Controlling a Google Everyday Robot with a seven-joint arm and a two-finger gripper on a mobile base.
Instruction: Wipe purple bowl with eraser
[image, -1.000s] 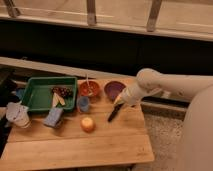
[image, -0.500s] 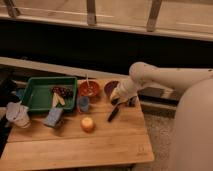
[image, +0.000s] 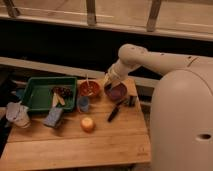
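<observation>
Since half a second ago your arm has swung back and to the left. The end effector (image: 109, 83) now sits at the far-left rim of the purple bowl (image: 118, 93), between it and the red bowl (image: 88, 90). It is shut, but you cannot tell whether it holds anything. The purple bowl stays at the right back of the bench (image: 115, 142), and the eraser (image: 131, 100) lies just right of it.
</observation>
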